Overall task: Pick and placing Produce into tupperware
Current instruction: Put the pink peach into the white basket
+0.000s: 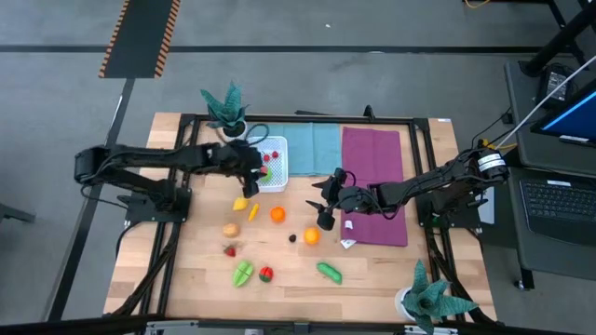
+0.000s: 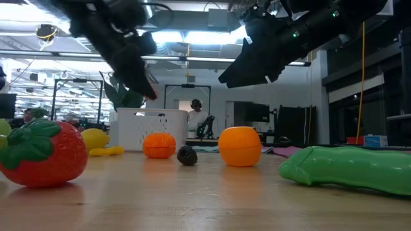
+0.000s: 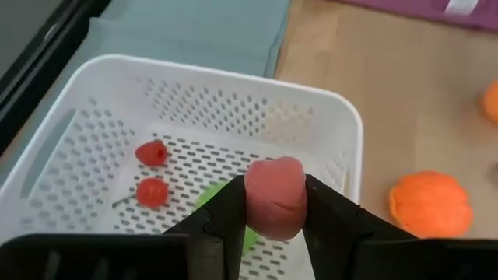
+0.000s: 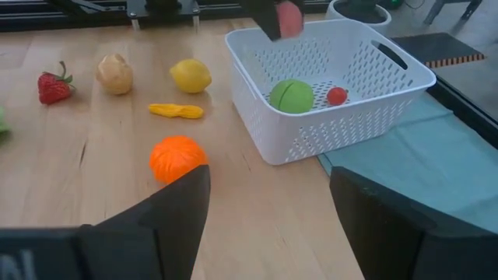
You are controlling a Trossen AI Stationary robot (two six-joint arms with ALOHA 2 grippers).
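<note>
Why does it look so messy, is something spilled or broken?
Nothing looks broken or spilled. The toy fruits, like the strawberry and lemon, are just spread on the table waiting. The left gripper holds a pink piece over the white basket; the right gripper hangs open.

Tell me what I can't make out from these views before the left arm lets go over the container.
- Pink rounded toy piece in the left pincer: its kind is unclear; the fingers cover its sides in the left wrist view.
- White perforated plastic container: contents hidden by its wall in the low view.
- Green round piece inside: mostly hidden behind the pincer in the left wrist view.
- Small dark piece on the table: too small to identify in the high view.
</note>
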